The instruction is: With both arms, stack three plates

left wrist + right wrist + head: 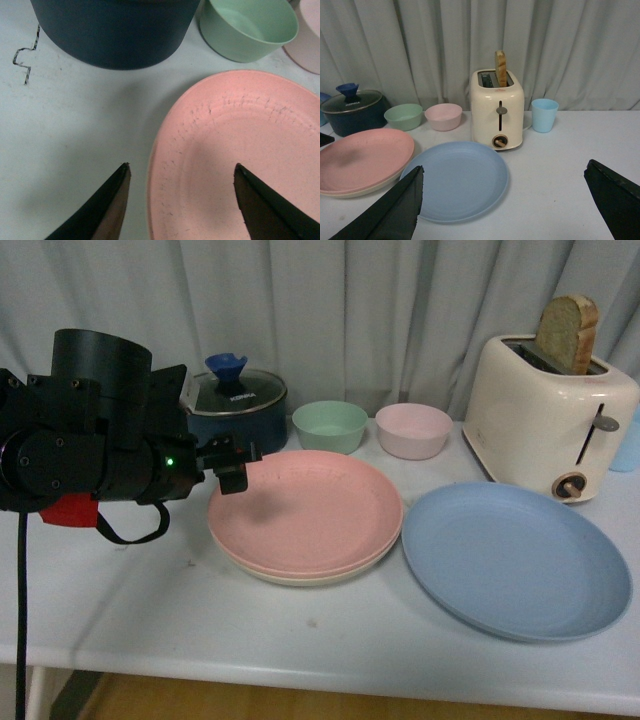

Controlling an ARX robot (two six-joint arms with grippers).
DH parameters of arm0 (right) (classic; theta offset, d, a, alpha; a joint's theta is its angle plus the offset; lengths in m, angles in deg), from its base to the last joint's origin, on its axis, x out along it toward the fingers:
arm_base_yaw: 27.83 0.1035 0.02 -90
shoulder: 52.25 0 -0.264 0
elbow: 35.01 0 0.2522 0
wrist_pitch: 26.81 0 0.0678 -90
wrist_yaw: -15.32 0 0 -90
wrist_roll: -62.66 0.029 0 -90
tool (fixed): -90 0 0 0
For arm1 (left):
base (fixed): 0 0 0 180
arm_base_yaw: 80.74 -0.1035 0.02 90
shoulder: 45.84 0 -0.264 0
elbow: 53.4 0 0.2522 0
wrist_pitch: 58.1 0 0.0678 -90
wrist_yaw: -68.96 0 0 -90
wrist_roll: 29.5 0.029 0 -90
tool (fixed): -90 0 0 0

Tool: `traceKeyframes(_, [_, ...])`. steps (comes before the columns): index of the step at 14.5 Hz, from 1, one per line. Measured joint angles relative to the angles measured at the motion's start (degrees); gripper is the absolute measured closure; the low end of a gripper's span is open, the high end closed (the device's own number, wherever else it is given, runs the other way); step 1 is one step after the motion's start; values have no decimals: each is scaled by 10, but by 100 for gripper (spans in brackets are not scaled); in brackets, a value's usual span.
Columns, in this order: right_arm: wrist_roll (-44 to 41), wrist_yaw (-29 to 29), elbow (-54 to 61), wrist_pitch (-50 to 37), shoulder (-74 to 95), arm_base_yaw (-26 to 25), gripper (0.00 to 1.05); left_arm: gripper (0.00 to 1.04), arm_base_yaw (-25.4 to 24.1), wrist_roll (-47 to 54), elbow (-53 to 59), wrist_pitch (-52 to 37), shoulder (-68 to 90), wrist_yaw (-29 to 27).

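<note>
A white table [150, 610], seen from the robot's chest camera. At its centre the pink plate [305, 508] sits nested on the cream plate [300, 578], which shows only as a pale rim underneath. The light blue plate [515, 560] lies flat and alone at 3 o'clock from that pair, rims just beside each other.

The left gripper [232, 462] hovers at the pink plate's 10 o'clock rim. Its fingers are spread and empty, one over the table and one over the plate. The right gripper [505, 165] appears only in its wrist camera, fingers wide apart and holding nothing, with the blue plate ahead of it.

The blue plate looks like the one left to stack. Being round, it has no long axis to line up with. The right arm seems nearer to it, since the left is across the stack.
</note>
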Motion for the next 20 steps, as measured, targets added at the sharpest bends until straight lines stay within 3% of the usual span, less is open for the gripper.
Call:
traceKeyframes(8, [0,0,0,0,0,0,6,6,4,10,68,-88,-102,-19])
traceKeyframes(9, [0,0,0,0,0,0,6,43,-7,110,253,-372,-189,-128])
traceKeyframes(10, [0,0,0,0,0,0,6,81,-36,127,385,-384,-318,-114])
traceKeyframes(11, [0,0,0,0,0,0,6,103,-48,129,485,-380,-405,-92])
traceKeyframes(12, [0,0,0,0,0,0,6,103,-67,129,555,-354,-506,-75])
traceKeyframes(14, [0,0,0,0,0,0,6,103,-99,129,588,-326,-563,-50])
traceKeyframes(20, [0,0,0,0,0,0,6,103,-97,130,645,-211,-737,-47])
